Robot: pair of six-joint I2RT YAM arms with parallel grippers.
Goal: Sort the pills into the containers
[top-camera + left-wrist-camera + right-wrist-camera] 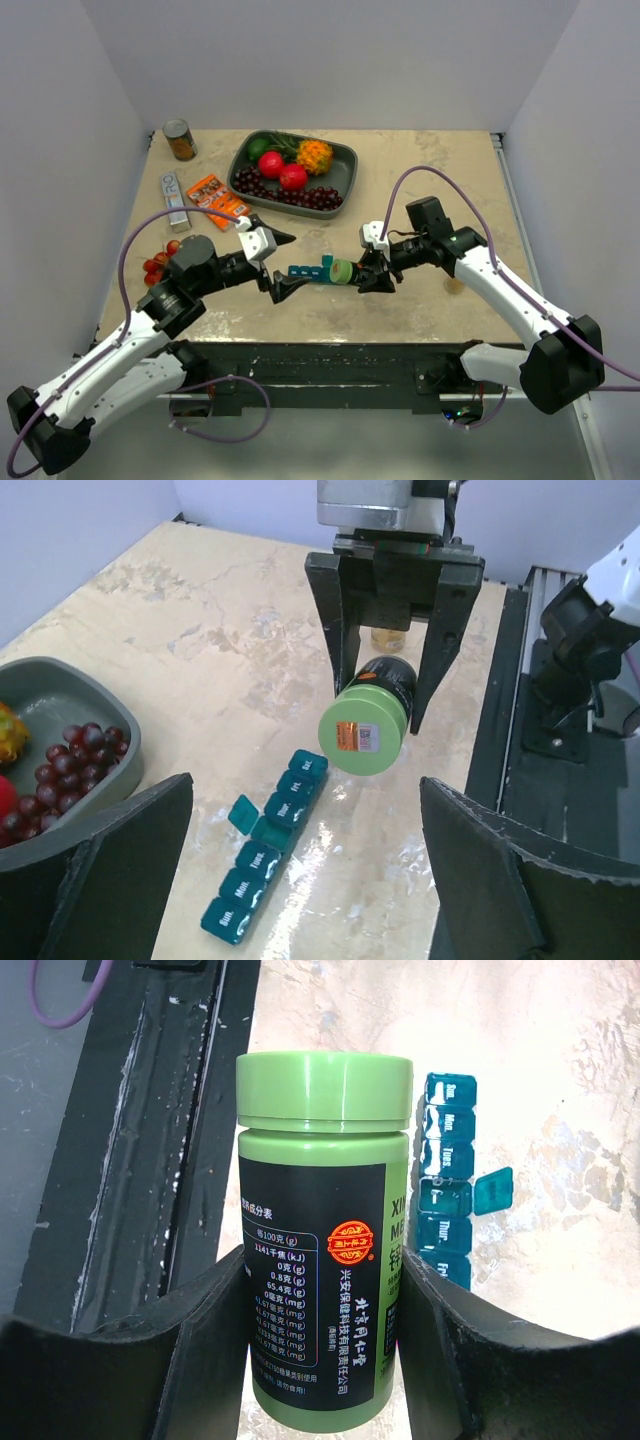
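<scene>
Strip [308, 271] [265, 860] [445, 1180]: teal translucent plastic, one row of small square lidded cells with day labels printed on the lids. It lies flat on the table [430, 160], near the front edge, between the two claws. One middle lid [243, 810] [493, 1190] is flipped up and hangs off to the side; the other lids are down.

Bottle [343, 270] [368, 725] [322, 1250]: smooth cylinder with a matte light-green cap, dark label and fine Chinese print (a small orange sticker sits on the cap face).

Right claw [365, 272] [382, 708] [320, 1340]: clamped across the bottle's body, black fingers on either side of the label. The arm reaches inward from the right, forearm low. The bottle is held on its side, cap toward the left arm, at the strip's right end and apparently clear of the table.

Left claw [283, 264] [305, 785]: fingers spread wide apart, gripping nothing, black with rough worn edges. The arm is stretched forward and inward, the claw at the strip's left end and facing the bottle cap.

Table: beige, marbled, slightly glossy. Tray [340, 160]: dark grey, rounded rim, with fruit, at the back.
</scene>
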